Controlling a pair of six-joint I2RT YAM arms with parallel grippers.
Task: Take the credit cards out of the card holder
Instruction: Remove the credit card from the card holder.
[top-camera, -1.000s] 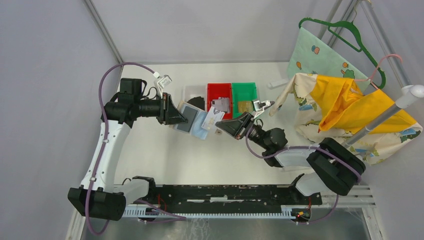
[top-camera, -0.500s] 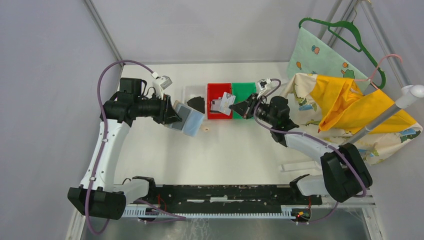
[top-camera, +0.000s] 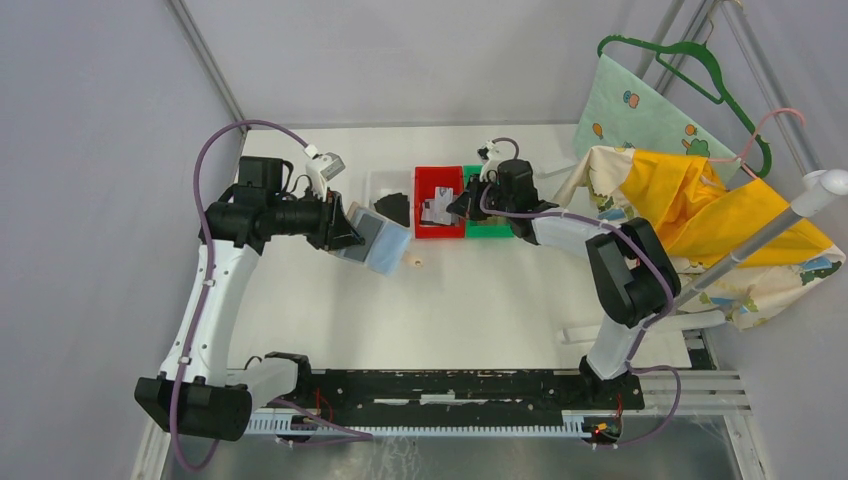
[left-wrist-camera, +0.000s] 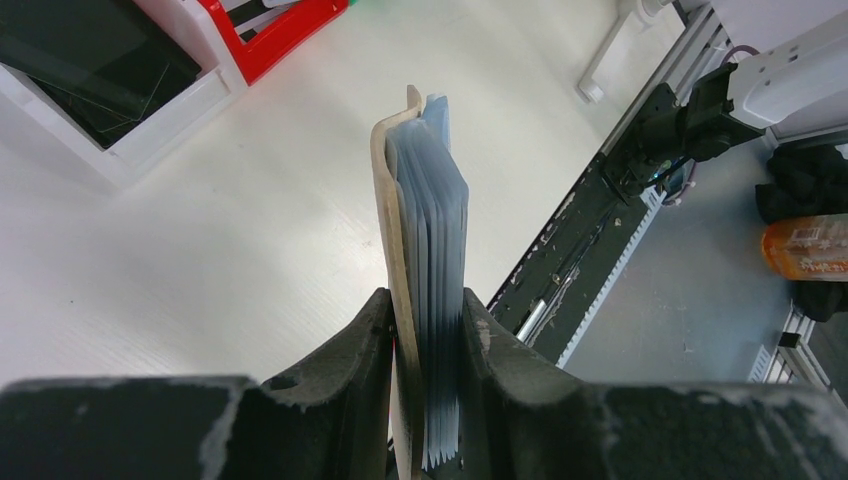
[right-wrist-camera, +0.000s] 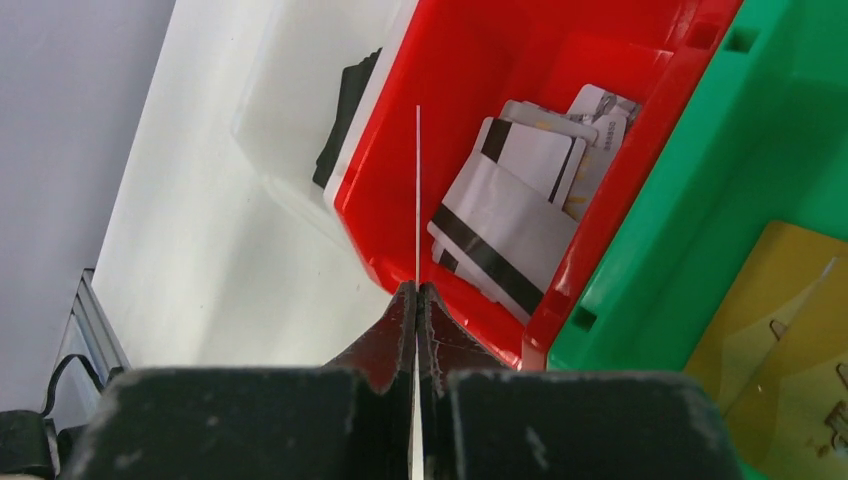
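The left tool (left-wrist-camera: 428, 325) is clenched on the card holder (left-wrist-camera: 425, 210), gripping its near end so that the beige cover and the stack of clear sleeves stand edge-on between the fingers, held clear of the tabletop (left-wrist-camera: 200, 250). Ahead and to the left of this tool sits a white bin (left-wrist-camera: 150, 140) with a black card (left-wrist-camera: 90, 60) inside; past it shows a corner of the red bin (left-wrist-camera: 290, 35). The right tool (right-wrist-camera: 417, 295) is pinched tight on a single credit card (right-wrist-camera: 417, 180), seen edge-on as a thin pale line running straight out from the fingertips over the red bin's left wall. Just right of that line, a pile of silvery-grey credit cards (right-wrist-camera: 520, 200) with black stripes lies inside the red bin; further right, the green bin (right-wrist-camera: 680, 180) holds gold-tan cards (right-wrist-camera: 780, 300).
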